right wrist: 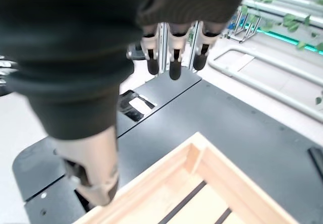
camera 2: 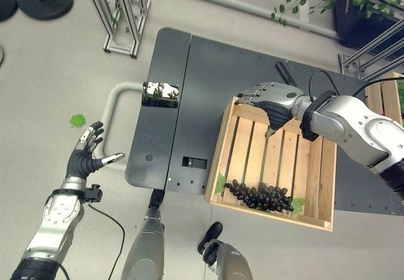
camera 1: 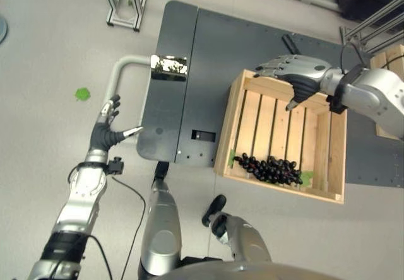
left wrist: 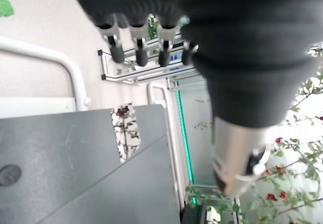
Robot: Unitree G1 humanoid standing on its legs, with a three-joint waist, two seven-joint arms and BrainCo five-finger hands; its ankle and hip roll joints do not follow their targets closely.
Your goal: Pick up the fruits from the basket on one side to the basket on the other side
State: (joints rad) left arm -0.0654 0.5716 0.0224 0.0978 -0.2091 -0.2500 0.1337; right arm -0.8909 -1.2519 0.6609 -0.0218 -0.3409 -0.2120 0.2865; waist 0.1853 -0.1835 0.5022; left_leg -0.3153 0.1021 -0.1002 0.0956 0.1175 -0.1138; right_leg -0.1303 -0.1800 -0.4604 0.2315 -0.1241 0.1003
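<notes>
Hovering over the far rim of the wooden crate (camera 1: 282, 138), the right hand (camera 2: 271, 100) has its fingers relaxed and spread, thumb pointing down toward the slats, and it holds nothing. The right wrist view agrees: straight fingers (right wrist: 174, 62) reach out past the crate's far corner above the dark platform (camera 1: 183, 72), with no fruit between them and the thumb. The bunch of dark grapes (camera 1: 268, 168) lies inside the crate against its near wall, with a green leaf (camera 1: 307, 177) beside it at the near right corner. Hand and grapes are well apart, at opposite ends of the crate.

The left hand (camera 1: 108, 125) hangs off the platform's left edge beside the curved grey handle bar (camera 1: 121, 72), fingers loosely extended, empty and idle. A second wooden crate (camera 1: 391, 62) shows partly at the platform's far right edge, behind the right forearm; what it holds cannot be told.

By the look of it, the step in hand is the reach for the fruit, with no grasp yet made. The next move calls for the right hand to come toward the crate's near wall, drop between the side walls, and close around the bunch from above without crushing the berries or catching on the near wall.
</notes>
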